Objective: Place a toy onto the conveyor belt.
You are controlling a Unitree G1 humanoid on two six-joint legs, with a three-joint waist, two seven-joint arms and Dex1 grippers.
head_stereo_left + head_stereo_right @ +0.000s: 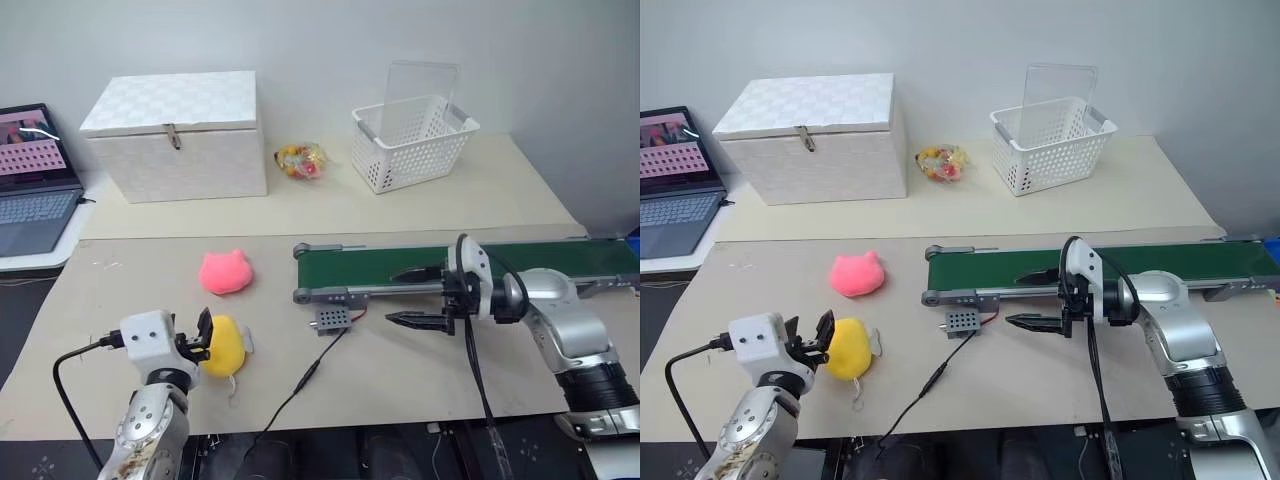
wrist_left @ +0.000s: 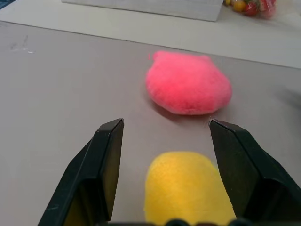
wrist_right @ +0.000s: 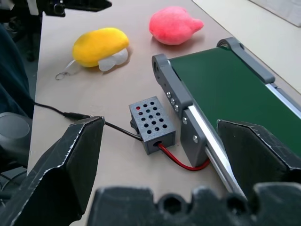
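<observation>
From the head views, the toy [image 1: 224,346] lies on the table [image 1: 420,385] at the near left, just near of the pink plush [image 1: 225,272] and well left of the conveyor belt [image 1: 470,265], whose green band runs left to right across the right half. The left end effector [image 1: 204,337] sits right at the toy's left side with its fingers spread, nothing gripped yet; the right end effector [image 1: 418,296] hovers near the belt's left end, also released and empty, just right of the small control box [image 1: 331,319]. In the left wrist view the yellow toy [image 2: 188,188] sits between the two black fingers [image 2: 106,165] but apart from both – the pink plush [image 2: 188,84] lies just beyond it, so a closure that overreaches could nudge or catch the wrong plush. The toy is soft and rounded, so a grip only on its near end would likely squeeze it out forward. In the right wrist view the toy [image 3: 99,46] shows its long axis lying roughly parallel to the belt's length, white tag [image 3: 115,57] toward the belt side and string loop away from it – the loop could snag on the black cable [image 3: 84,117] or the belt frame [image 3: 181,106] during the carry across.
</observation>
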